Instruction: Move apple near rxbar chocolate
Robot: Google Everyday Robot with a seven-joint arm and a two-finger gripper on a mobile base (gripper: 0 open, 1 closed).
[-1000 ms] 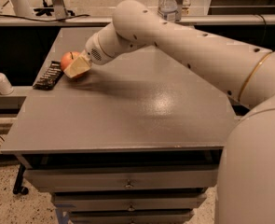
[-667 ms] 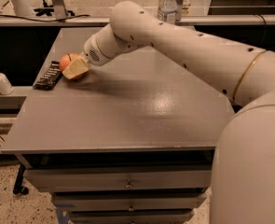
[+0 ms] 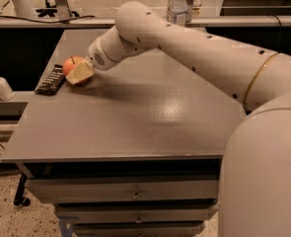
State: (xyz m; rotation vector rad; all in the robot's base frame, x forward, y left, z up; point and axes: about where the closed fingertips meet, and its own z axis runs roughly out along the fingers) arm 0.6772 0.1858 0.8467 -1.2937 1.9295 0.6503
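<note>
since the apple (image 3: 71, 63) sits just beside the bar (image 3: 51, 80) near the counter's (image 3: 135, 122) left edge, placing looks nearly done; gripper (image 3: 80, 73) is against the apple, can't tell its grip.

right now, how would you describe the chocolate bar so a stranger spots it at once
Start at the grey table top and go to its far left edge, where the robot's pincer is at the round red-orange apple. Just left of the apple lies the flat black wrapped bar with pale lettering: the only thin, dark, rectangular thing there.
</note>
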